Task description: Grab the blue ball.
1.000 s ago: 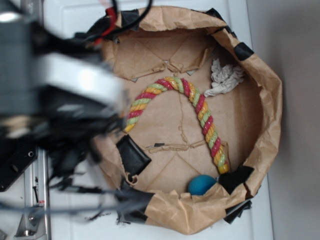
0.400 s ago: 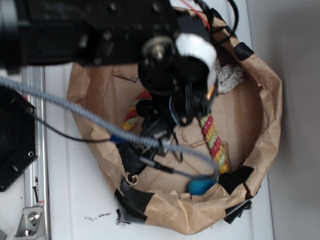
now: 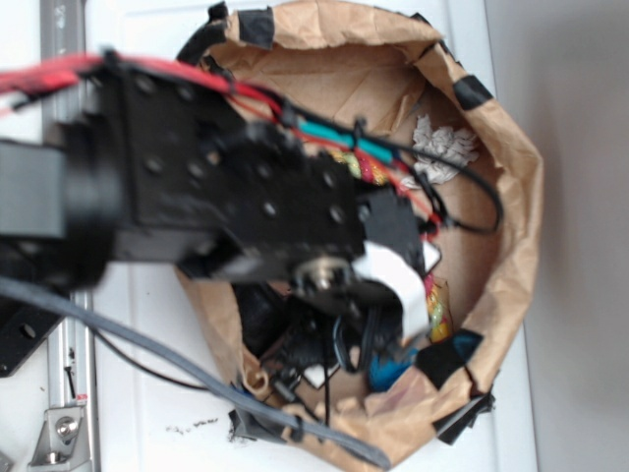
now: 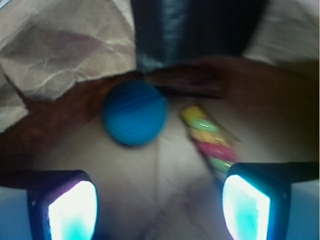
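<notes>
Plainly the blue ball (image 4: 134, 113) lies on the paper bag's (image 3: 511, 246) floor against its wall, just beside the striped rope (image 4: 207, 137). The fingers (image 4: 245, 207) are spread wide and empty. Likely light, slightly soft; grip across its middle.
</notes>
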Motion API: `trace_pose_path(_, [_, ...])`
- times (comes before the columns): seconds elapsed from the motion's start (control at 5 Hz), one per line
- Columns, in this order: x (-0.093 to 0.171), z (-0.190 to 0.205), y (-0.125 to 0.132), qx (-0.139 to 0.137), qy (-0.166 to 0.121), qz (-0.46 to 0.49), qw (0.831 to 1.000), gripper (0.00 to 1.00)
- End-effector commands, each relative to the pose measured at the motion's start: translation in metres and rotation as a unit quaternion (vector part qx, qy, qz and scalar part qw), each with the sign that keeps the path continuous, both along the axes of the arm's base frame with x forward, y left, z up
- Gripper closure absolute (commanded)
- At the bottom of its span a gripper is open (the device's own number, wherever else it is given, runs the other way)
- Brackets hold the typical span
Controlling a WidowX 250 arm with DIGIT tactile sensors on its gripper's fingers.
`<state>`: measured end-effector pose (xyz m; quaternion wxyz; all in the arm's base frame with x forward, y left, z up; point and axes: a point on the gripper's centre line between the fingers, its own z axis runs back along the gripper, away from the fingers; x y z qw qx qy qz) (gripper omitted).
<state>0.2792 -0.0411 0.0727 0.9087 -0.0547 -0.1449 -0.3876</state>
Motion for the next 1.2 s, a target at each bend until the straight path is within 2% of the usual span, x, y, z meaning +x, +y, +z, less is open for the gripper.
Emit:
trace_pose_path(0.0, [0.013,-0.005,-0.049,-0.043,-0.019,-0.056,0.997,0.0])
trace_pose_path(0.2, [0.023,-0.021,-0.061,-0.055,-0.001,-0.049,0.997,0.08])
trace_pose_path(0.4, [0.023,-0.029,-0.06,-0.053,0.006,-0.032,0.998,1.0])
trace_pose_path(0.6, [0.017,-0.023,-0.052,-0.046,0.004,-0.018,0.999,1.0])
trace_pose_path(0.8, [0.004,0.003,-0.029,-0.033,-0.004,0.006,0.999,1.0])
trace_pose_path(1.0, [-0.007,0.033,0.007,-0.027,-0.018,0.068,0.997,1.0])
